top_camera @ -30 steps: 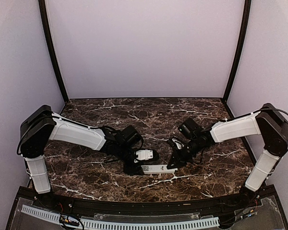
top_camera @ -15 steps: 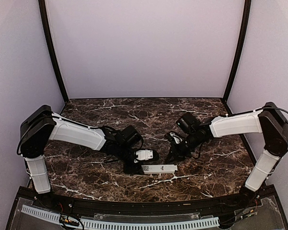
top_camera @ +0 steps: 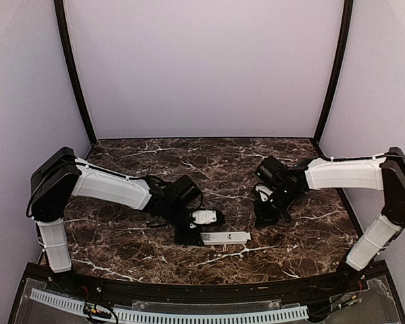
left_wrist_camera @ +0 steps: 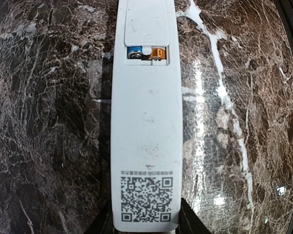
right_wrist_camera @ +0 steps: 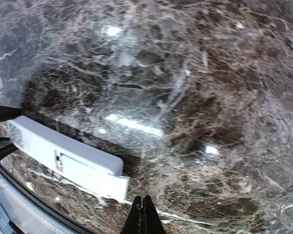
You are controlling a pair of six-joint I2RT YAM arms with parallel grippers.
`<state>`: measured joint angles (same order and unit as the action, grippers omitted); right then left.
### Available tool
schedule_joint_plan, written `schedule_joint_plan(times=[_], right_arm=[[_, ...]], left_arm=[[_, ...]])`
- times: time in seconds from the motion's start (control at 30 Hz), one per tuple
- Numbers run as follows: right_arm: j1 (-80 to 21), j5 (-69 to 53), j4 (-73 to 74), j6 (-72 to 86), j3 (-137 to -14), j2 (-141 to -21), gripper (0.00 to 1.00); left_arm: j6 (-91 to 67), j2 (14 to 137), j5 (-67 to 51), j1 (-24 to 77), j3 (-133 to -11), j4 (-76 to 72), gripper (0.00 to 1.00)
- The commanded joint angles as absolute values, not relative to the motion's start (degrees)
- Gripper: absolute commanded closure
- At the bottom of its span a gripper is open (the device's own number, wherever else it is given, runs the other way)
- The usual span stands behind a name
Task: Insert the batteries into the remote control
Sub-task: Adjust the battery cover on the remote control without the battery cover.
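Remote control (top_camera: 224, 237) lay back-up near the front of the marble table (top_camera: 155, 162), with a blue battery (left_wrist_camera: 135, 52) showing in its recess. The right gripper (top_camera: 266, 217), clenched on nothing, had drawn back well clear of its far end. Meanwhile the left gripper (top_camera: 191, 236) had tightened on the coded end, so loading looked nearly finished.

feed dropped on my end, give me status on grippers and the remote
Left gripper shut on remote control end. Right gripper shut, empty, clear of it. Battery in recess, cover partly open. Nothing in the way.
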<state>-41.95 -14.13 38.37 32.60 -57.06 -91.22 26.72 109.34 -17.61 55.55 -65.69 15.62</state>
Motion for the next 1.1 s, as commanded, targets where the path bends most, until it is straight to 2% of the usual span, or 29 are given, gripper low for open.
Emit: schedule_joint_plan(times=[0.0, 0.5, 1.07], right_arm=[[-43.1, -4.9, 44.8, 34.4, -57.4, -92.5, 1.00], [-48.2, -5.7, 42.7, 36.6, -59.0, -99.9, 1.00], [-49.9, -6.3, 42.1, 37.8, -61.2, -101.4, 1.00]], left_arm=[[25.6, 111.6, -20.4, 55.6, -67.2, 19.1, 0.66], [26.2, 112.0, -20.3, 55.7, -67.7, 19.8, 0.66], [27.1, 112.4, -19.3, 56.2, -68.1, 20.5, 0.65]])
